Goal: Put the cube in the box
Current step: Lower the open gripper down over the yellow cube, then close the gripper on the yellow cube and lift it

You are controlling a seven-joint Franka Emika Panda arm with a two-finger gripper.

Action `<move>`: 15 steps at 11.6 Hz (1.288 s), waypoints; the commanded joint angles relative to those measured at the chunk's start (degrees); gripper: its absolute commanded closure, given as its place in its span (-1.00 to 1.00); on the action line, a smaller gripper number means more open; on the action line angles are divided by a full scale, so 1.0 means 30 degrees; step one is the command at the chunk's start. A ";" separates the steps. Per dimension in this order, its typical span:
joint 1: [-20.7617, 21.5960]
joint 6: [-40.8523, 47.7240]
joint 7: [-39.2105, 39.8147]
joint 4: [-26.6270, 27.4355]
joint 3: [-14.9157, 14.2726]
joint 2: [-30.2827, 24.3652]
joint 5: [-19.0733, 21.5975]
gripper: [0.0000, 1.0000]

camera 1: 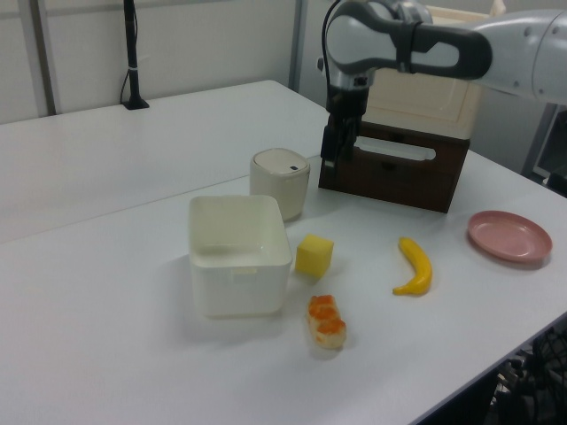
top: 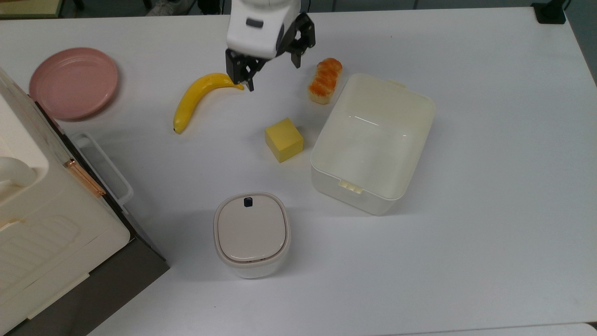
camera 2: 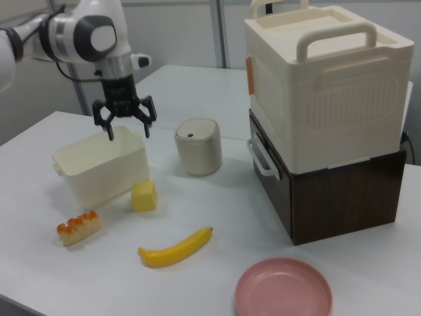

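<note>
The yellow cube (top: 284, 139) rests on the white table just to the top view's left of the box (top: 373, 149), a cream-white tub that stands with nothing in it. My gripper (top: 273, 74) hangs open above the table, between the banana's tip and the bread roll, beyond the cube toward the top view's upper edge. Nothing is between its fingers. In the right view the gripper (camera 2: 129, 131) hovers over the box's (camera 2: 99, 164) far rim, well above the cube (camera 2: 144, 195). The left view shows the gripper (camera 1: 332, 155) high behind the cube (camera 1: 314, 257) and box (camera 1: 239, 252).
A banana (top: 200, 98) lies to the top view's left of the gripper and a bread roll (top: 325, 80) to its right. A small lidded bin (top: 252, 233) stands below the cube. A pink plate (top: 73, 82) and a big cream appliance (top: 46, 224) occupy the left side.
</note>
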State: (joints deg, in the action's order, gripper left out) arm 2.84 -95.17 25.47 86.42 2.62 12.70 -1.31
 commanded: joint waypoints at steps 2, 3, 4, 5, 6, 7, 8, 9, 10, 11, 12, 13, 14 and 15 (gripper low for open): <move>0.0168 -0.2982 0.0622 0.3001 -0.0170 0.0367 -0.1085 -1.00; 0.0139 -0.3573 0.0651 0.3707 -0.0170 0.0396 -0.1492 -1.00; 0.0138 -0.4072 0.0738 0.4323 -0.0199 0.0745 -0.1960 -1.00; 0.0167 -0.5005 0.0710 0.4823 -0.0199 0.1183 -0.2197 -0.97; 0.0168 -0.6029 0.0506 0.5205 -0.0199 0.1623 -0.2229 -0.95; 0.0168 -0.6707 0.0504 0.5440 -0.0199 0.2004 -0.2258 -0.93; 0.0226 -0.7090 0.0475 0.5472 -0.0199 0.2240 -0.2316 -0.92; 0.0255 -0.7268 0.0330 0.5501 -0.0199 0.2329 -0.2317 -0.92; 0.0633 -0.7328 0.0213 0.5472 -0.0199 0.2359 -0.2317 -0.92; 0.0665 -0.7300 0.0211 0.5472 -0.0170 0.2360 -0.2317 -0.93; 0.0666 -0.7241 0.0240 0.5472 -0.0199 0.2360 -0.2317 -0.94; 0.0637 -0.7067 0.0415 0.5414 -0.0170 0.2244 -0.2317 -0.95; 0.0607 -0.6862 0.0475 0.5384 -0.0170 0.2039 -0.2259 -0.97; 0.0665 -0.6309 0.0504 0.5239 -0.0170 0.1921 -0.2229 -0.97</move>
State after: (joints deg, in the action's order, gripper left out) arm 4.08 -115.56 26.48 101.38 2.60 20.52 -7.30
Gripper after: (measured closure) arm 0.018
